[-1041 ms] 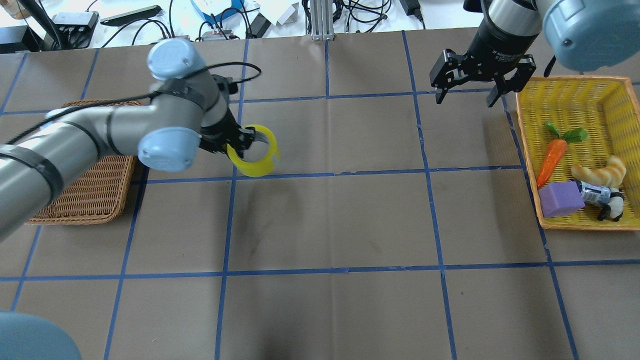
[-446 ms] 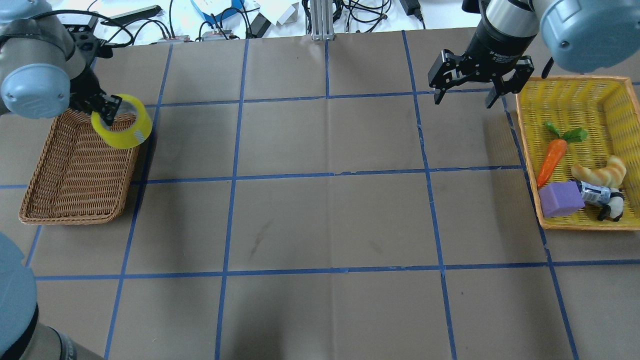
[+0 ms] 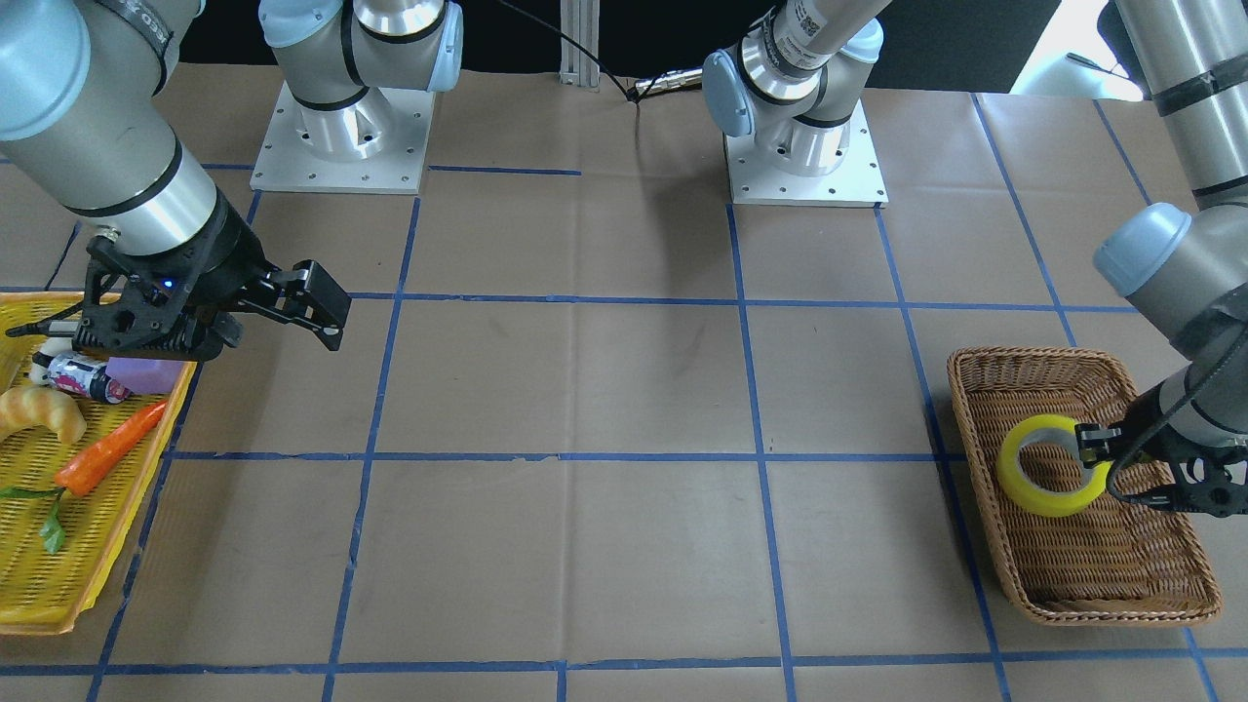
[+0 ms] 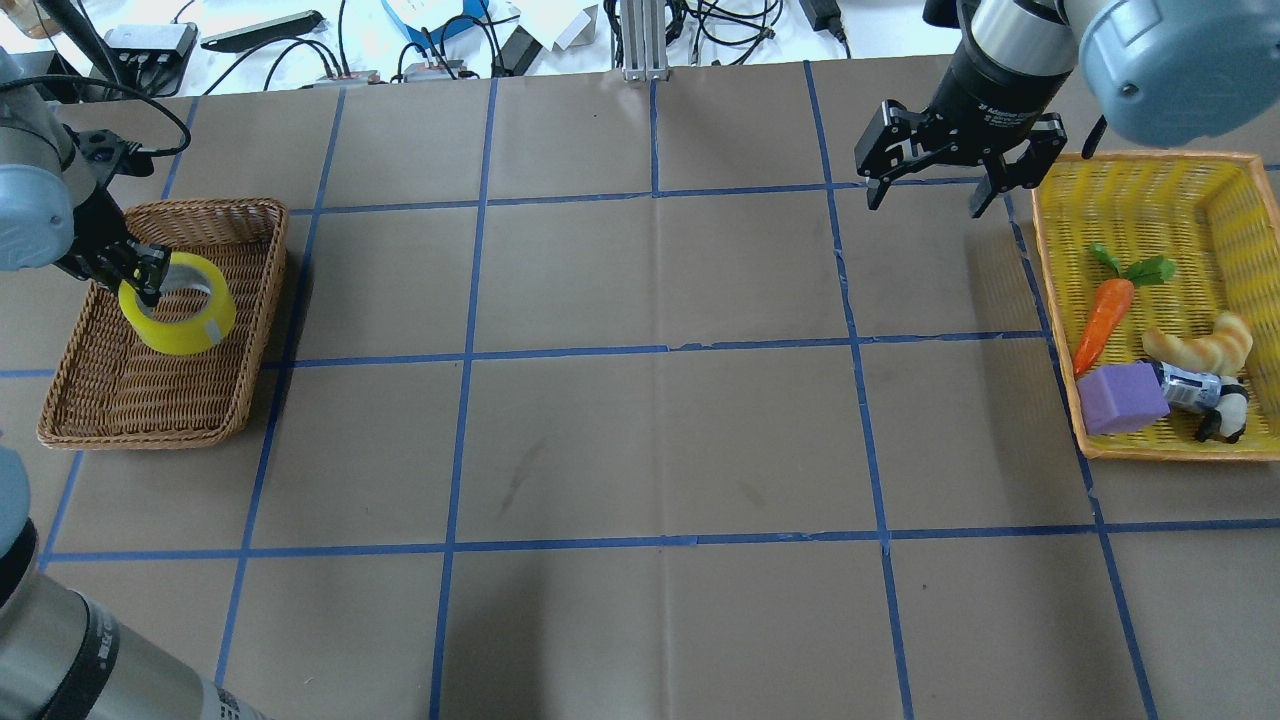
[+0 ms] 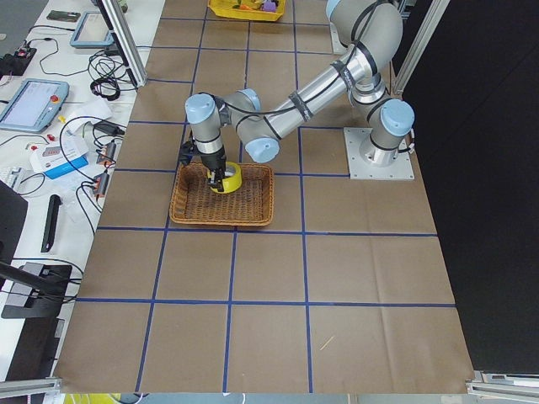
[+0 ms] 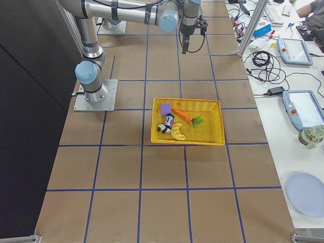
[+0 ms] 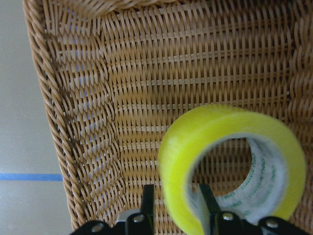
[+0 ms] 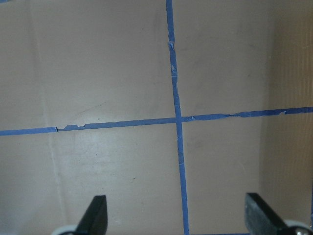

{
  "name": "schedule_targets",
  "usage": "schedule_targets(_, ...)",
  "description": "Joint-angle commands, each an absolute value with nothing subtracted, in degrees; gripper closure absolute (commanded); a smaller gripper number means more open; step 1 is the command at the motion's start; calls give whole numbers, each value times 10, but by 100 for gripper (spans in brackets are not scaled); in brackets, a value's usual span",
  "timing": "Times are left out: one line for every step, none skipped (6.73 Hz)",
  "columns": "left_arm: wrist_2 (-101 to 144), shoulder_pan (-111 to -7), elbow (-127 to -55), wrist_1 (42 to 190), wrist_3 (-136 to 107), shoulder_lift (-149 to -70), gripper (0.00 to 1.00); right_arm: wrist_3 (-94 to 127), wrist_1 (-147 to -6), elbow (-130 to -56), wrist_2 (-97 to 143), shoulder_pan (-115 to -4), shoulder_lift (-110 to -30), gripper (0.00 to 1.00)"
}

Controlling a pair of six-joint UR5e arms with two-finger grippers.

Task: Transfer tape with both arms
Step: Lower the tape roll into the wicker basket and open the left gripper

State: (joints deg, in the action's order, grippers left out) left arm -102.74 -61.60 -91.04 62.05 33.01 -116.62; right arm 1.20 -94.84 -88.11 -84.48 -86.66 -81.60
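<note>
The yellow tape (image 4: 180, 322) is a wide roll with a white-grey core. It hangs tilted inside the brown wicker basket (image 4: 268, 290) at the table's left. My left gripper (image 4: 148, 280) is opening around the roll's wall, with one finger inside the core. In the left wrist view the tape (image 7: 195, 132) fills the lower right over the wicker floor, and the left gripper (image 7: 176, 196) is opening around its edge. In the front view the tape (image 3: 1024, 487) and the left gripper (image 3: 1097, 448) are at the right. My right gripper (image 4: 925, 200) is open and empty, high over bare table.
A yellow basket (image 4: 1055, 320) at the right edge holds a carrot (image 4: 1103, 320), a croissant (image 4: 1205, 345), a purple block (image 4: 1122, 397) and a small panda toy (image 4: 1225, 412). Cables and devices lie beyond the far edge. Blue tape lines cross the brown table.
My left arm swung left with the tape, from the table's middle-left to over the wicker basket. The right gripper barely moved.
</note>
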Motion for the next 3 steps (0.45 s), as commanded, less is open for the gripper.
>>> schedule_targets(-999,-620,-897,631,331,-1158,0,11,-948,-882,-845,-867,-816,0)
schedule_targets(-991,-649,-892,683,323,-1125,0,12,-948,-882,-843,-867,-816,0)
schedule_targets(-978,-700,-889,750,243,-1072,0,11,-949,-882,-845,-867,-816,0)
